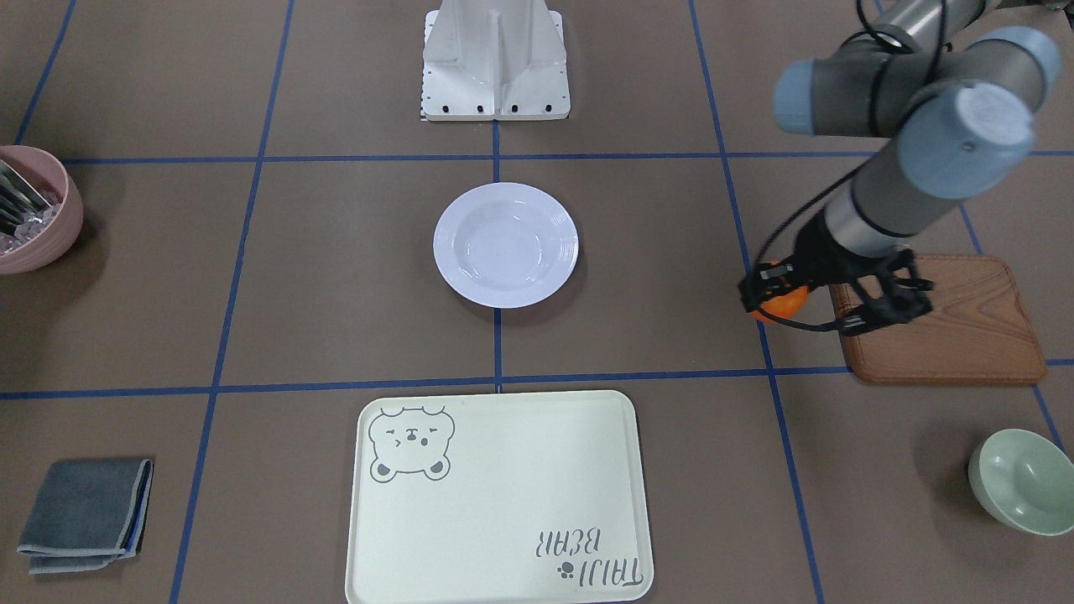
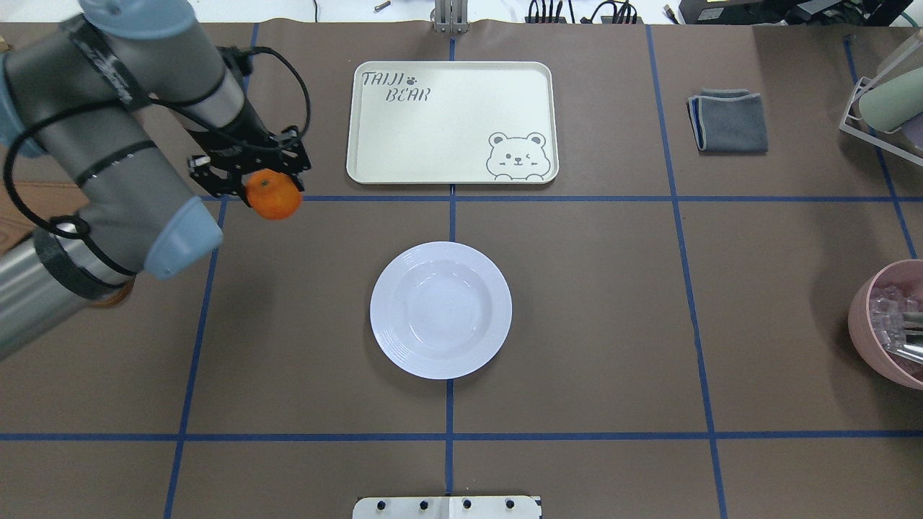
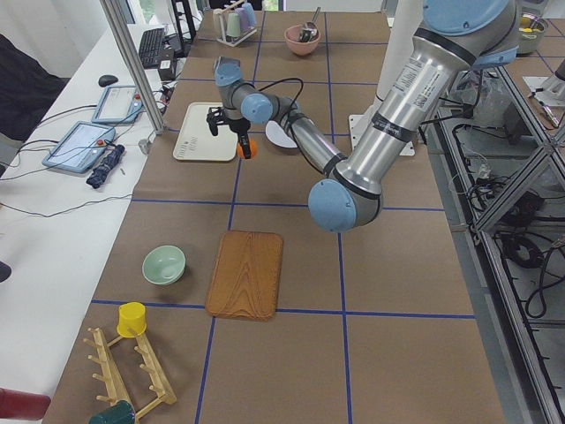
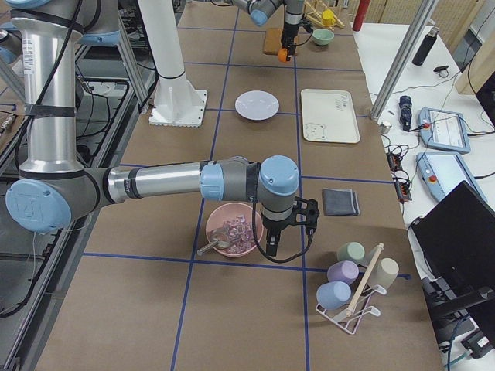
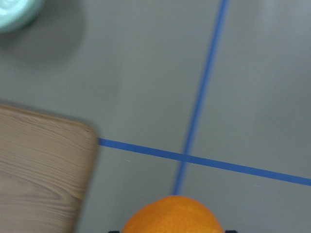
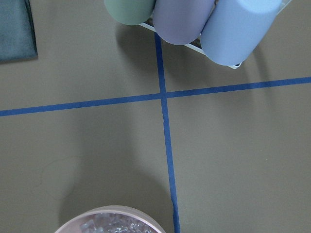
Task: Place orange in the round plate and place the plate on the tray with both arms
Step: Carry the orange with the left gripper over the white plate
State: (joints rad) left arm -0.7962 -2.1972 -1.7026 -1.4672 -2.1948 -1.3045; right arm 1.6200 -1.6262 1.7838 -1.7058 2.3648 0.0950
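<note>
Left arm (image 2: 122, 166): silver-grey tubes, light blue joint caps, loose black cable looping to the left claw (image 2: 268, 189), a black open-frame build. Right arm (image 4: 155, 182): same finish, black right claw (image 4: 302, 216), black cable. White pedestal (image 1: 495, 59), dark bolt holes.

Brown tabletop (image 2: 613, 324), gridded by blue tape lines (image 2: 451, 436). White round plate (image 2: 440, 310) at centre, sitting on a tape line. Cream tray (image 2: 452, 122) beyond it on the operators' side, apart from the plate. Folded grey cloth (image 2: 730, 121) to the robot's right of the tray. Pink bowl (image 2: 869, 317) at the right edge. Wire cup rack (image 4: 352, 282) near that bowl. On the robot's left: wooden board (image 1: 948, 335), pale green bowl (image 1: 1022, 480) near it. Wooden peg rack (image 3: 124, 371) at the left end. White robot base (image 1: 495, 59) on the robot's side of the plate.
</note>
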